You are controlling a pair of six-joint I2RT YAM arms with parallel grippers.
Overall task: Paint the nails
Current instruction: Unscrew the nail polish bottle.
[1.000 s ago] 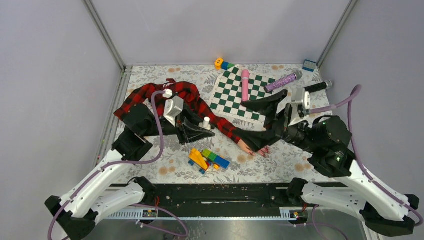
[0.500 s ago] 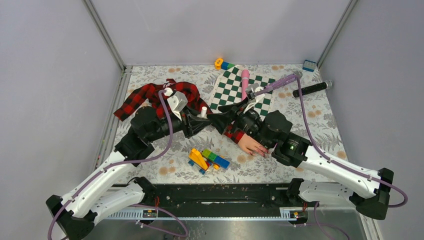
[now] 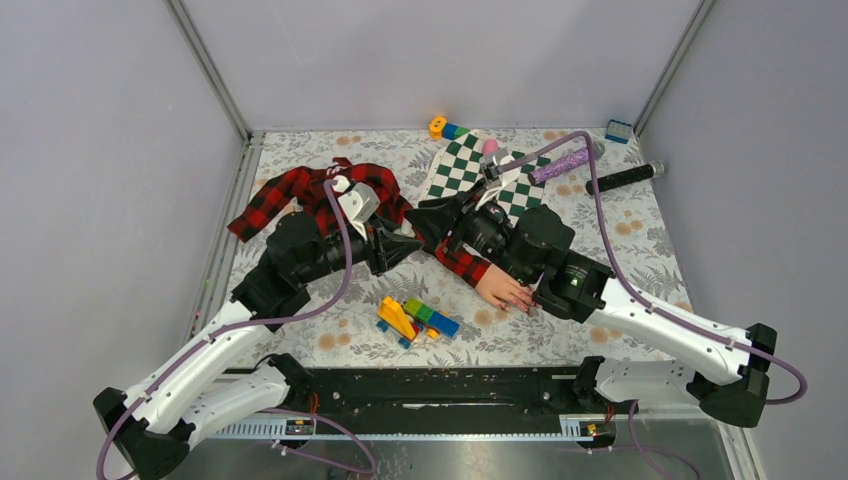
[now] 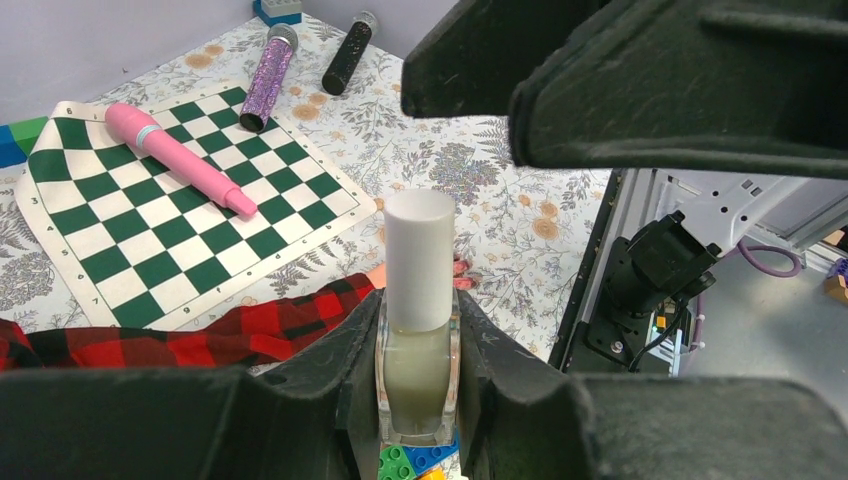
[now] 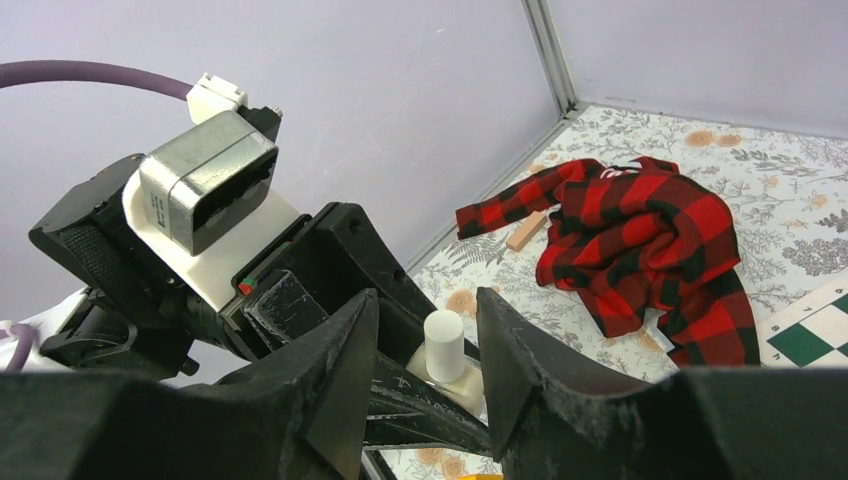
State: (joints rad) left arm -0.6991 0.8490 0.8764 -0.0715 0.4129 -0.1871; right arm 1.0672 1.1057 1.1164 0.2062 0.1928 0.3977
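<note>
Small pale glass bottle [image 4: 417, 385], long axis upright, is clamped in left gripper [image 3: 404, 246]. Its white cylindrical cap [image 5: 444, 345] is apparently untouched, just below the half-parted jaws of right gripper [image 5: 424, 305].

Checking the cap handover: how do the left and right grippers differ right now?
The left gripper is shut on the body of the bottle; the right gripper is open, held just above the white cap. The left gripper reaches in from the left, the right gripper from the right. Both are black and meet at that bottle.
</note>
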